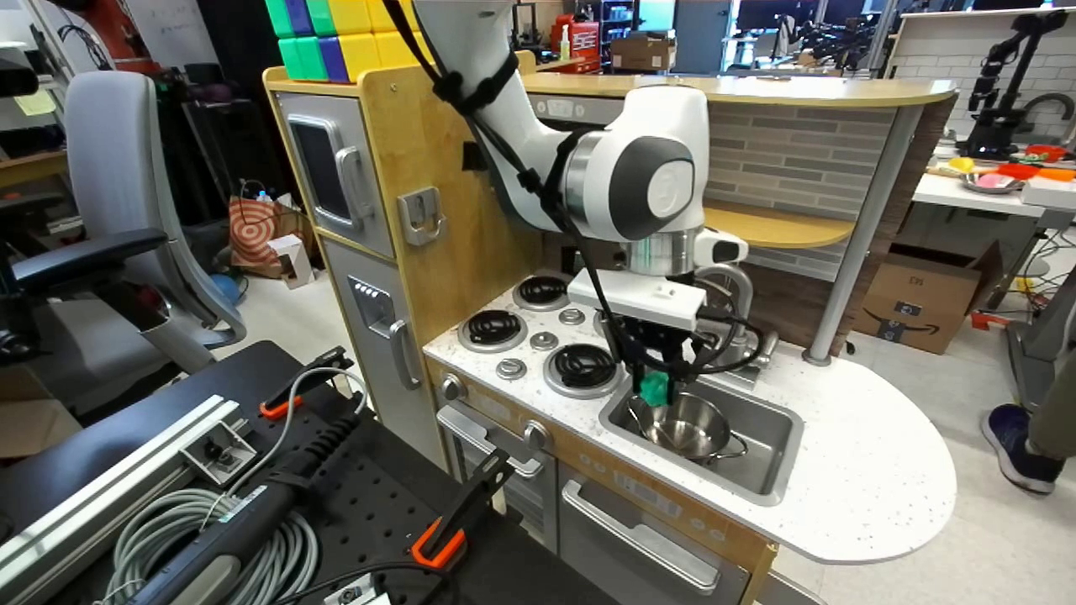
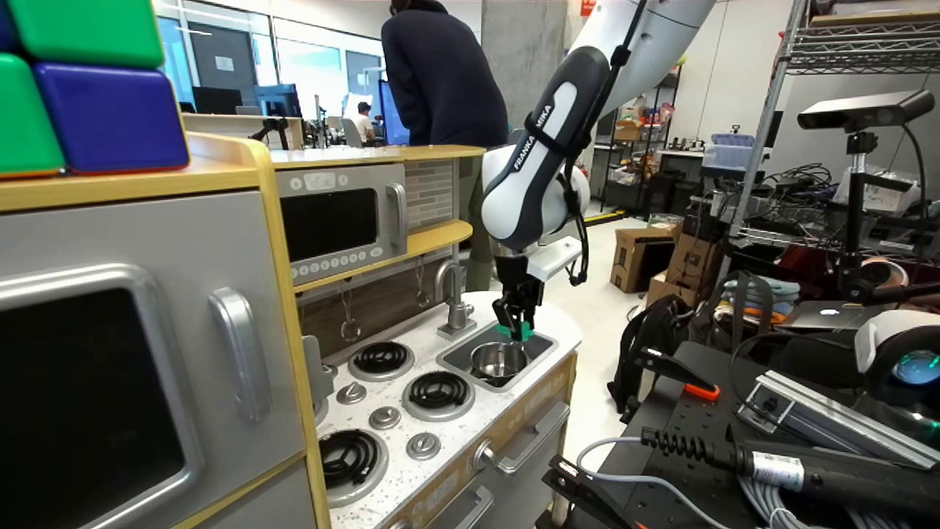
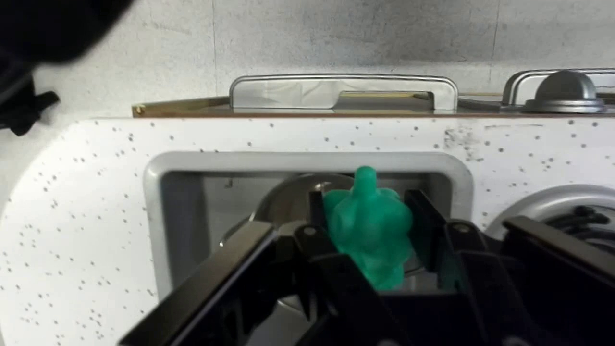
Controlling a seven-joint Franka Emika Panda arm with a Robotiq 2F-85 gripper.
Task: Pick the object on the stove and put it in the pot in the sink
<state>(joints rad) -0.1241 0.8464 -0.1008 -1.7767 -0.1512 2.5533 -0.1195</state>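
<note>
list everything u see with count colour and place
sink: one, grey, in the white counter
pot: one, silver, in the sink
object: one, bright green, held over the sink
faucet: one, silver, beside the sink
stove: one, white, beside the sink
burners: four, black, on the stove
microwave: one, grey and black, above the counter
cabinet: one, tan and grey, beside the stove
blocks: several, green, blue, yellow, atop the cabinet
table: one, black, in front of the stove
chair: one, grey, beside the table
clamps: two, black and orange, on the table
cardboard boxes: several, brown, around the room
people: at least two, dark and white tops, background
arm: one, white and grey, above the counter
hand: one, black, closed on the object
</note>
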